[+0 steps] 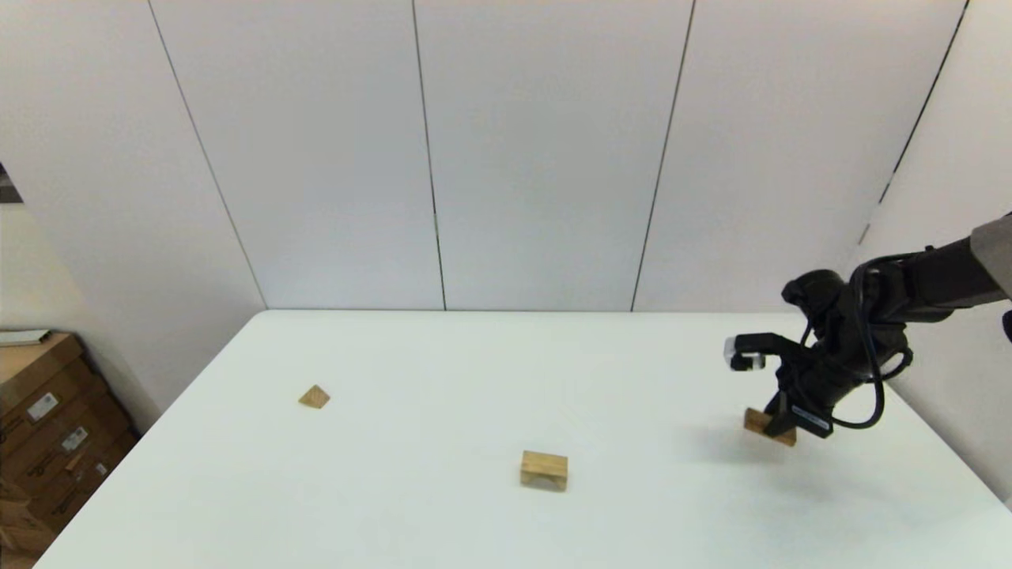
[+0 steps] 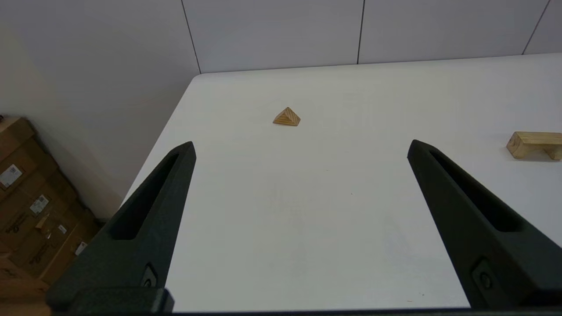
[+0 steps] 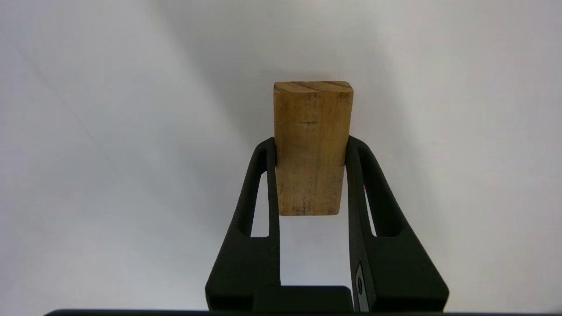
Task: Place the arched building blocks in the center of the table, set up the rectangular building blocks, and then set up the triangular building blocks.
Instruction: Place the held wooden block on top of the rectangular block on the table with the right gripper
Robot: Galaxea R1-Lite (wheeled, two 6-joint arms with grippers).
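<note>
White table (image 1: 443, 506): right pincer (image 3: 311, 147) clamps the rectangular block (image 3: 311, 149).

Stacked cardboard boxes (image 1: 47, 442) with white labels stood on floor at left; pale panelled wall (image 1: 545, 150) with dark seams rose behind.

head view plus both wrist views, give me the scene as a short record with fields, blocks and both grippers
surface: white rectangular table
arched block: light-wood block with a curved notch, resting near the table's middle, notch side down
rectangular block: plain solid light-wood bar, gripped between the right gripper's fingers over the table's right side; held clear of the table
triangular block: small light-wood wedge, on the table's left part, untouched
right gripper: shut on the bar's two long sides
left gripper: open, empty, off the table's near left, parked
</note>
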